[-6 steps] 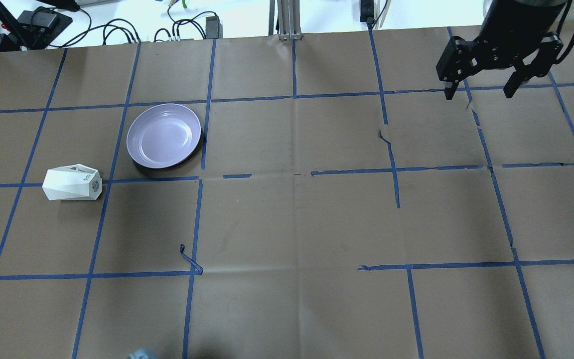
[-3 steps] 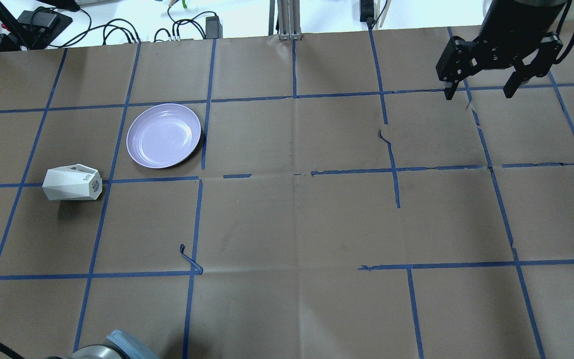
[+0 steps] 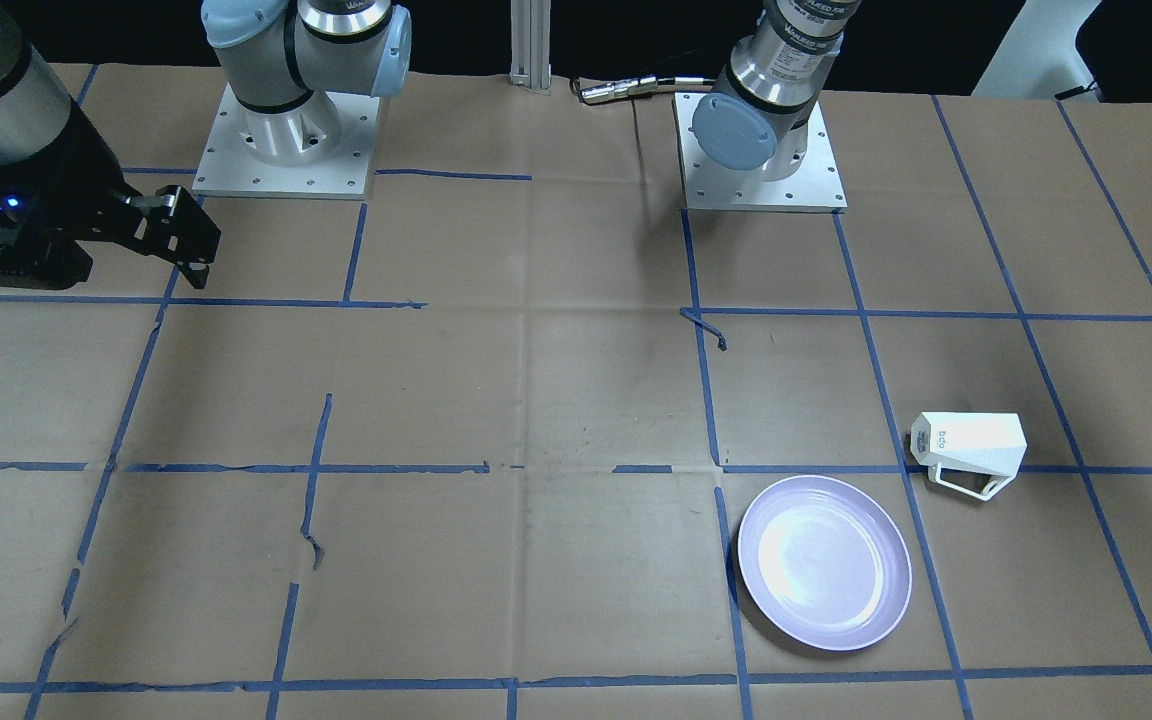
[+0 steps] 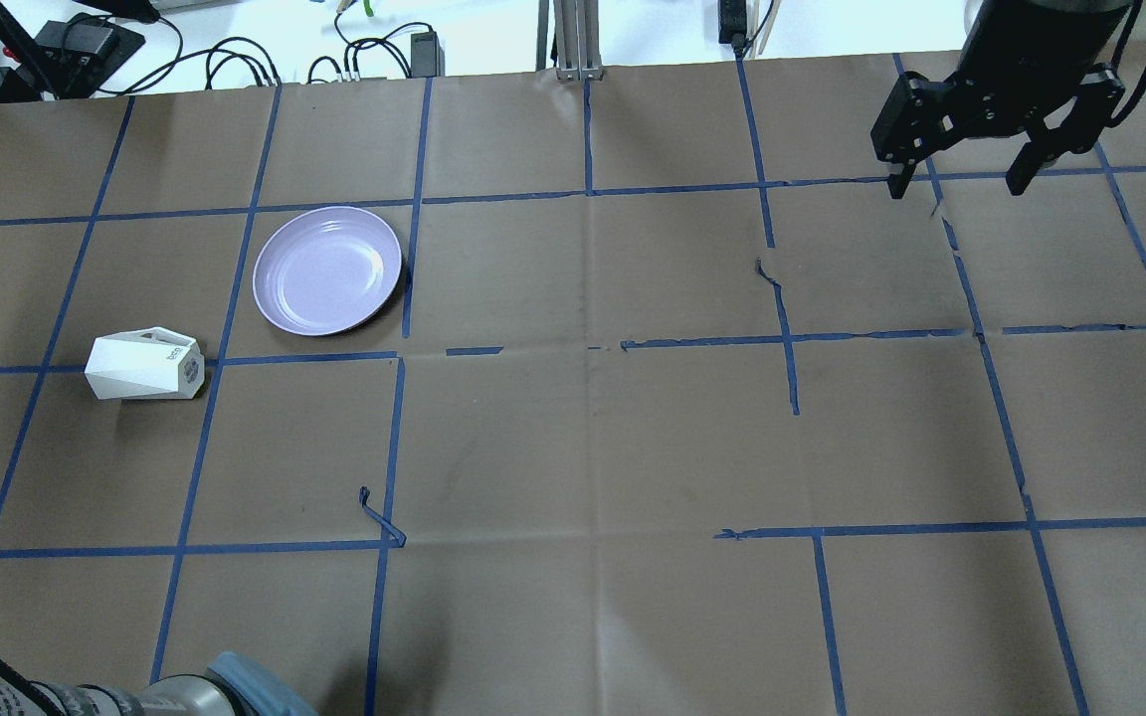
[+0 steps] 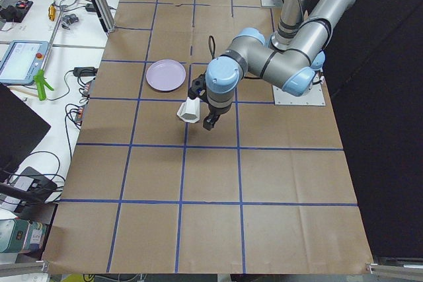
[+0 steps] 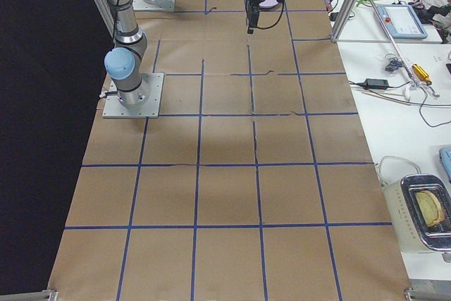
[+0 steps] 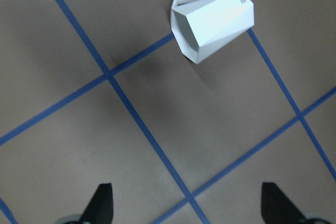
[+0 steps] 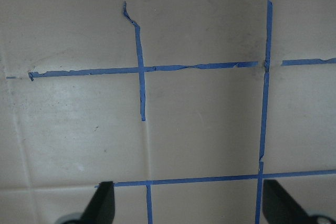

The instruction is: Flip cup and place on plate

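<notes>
**A:** Where is the cup [image 4: 143, 365]?

**B:** Left-middle of the overhead view, lying on its side on the surface [image 4: 583, 447]. Its narrow base, with the teal lettering, points to the frame's right and its mouth to the left. The open-frame handle is on the side toward the top of the frame.

**A:** And the plate [image 4: 327, 269]?

**B:** Up and to the right of the cup, right way up and flat on the surface — near the cup but not touching it. A blue tape line [image 4: 228, 318] runs between the two.

**A:** What about the left end effector [image 7: 187, 205]?

**B:** In its wrist view the two dark fingertips [image 7: 101, 203] stand at the bottom corners of the frame, spread wide over the surface. The cup lies in the upper right of that frame, with its mouth turned toward the lower left, well apart from the fingertips. In the exterior left view the end effector hangs above the surface, just beside the cup.

**A:** The right end effector [image 4: 958, 184]?

**B:** Upper right of the overhead view, raised over the tape grid and well apart from both cup and plate. It is wide open too — its wrist view shows surface and tape between the two tips.
</notes>
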You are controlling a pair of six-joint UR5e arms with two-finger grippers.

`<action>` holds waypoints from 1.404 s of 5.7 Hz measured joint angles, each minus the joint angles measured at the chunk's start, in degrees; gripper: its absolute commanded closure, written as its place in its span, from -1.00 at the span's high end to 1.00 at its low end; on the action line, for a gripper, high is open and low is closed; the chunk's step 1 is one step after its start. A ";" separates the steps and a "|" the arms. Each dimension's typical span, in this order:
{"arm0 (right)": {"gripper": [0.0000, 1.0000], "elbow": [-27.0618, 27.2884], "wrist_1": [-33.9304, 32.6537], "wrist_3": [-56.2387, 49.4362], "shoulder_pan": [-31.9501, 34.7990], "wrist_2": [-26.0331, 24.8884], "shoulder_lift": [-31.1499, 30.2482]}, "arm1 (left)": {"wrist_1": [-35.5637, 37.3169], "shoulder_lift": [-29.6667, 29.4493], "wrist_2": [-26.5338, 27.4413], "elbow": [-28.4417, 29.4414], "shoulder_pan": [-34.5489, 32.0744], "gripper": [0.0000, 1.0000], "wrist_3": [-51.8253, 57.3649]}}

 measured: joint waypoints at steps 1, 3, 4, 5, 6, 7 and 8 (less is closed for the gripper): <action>1.00 0.00 0.00 0.00 0.00 0.00 0.00 | 2.77 -3.96 -5.30 0.63 -0.34 0.94 -2.21; 1.00 0.00 0.00 0.00 0.00 0.00 0.00 | 3.76 -13.19 -13.34 1.93 -0.59 0.93 -8.46; 1.00 0.00 0.00 0.00 0.00 0.00 0.01 | 2.50 -16.63 -17.93 2.27 -0.62 0.88 -10.93; 1.00 0.00 0.00 0.00 0.00 0.00 0.01 | -0.18 -19.35 -21.55 2.31 -0.67 0.88 -12.33; 1.00 0.00 0.00 0.00 0.00 0.00 0.01 | -4.11 -20.88 -24.33 2.06 -0.70 0.88 -12.66; 1.00 0.00 0.00 0.00 0.00 0.00 0.01 | -8.12 -21.48 -26.48 1.55 -0.86 0.88 -12.67; 1.00 0.00 0.00 0.00 0.00 0.00 0.01 | -10.71 -21.64 -27.42 1.10 -1.80 0.86 -12.47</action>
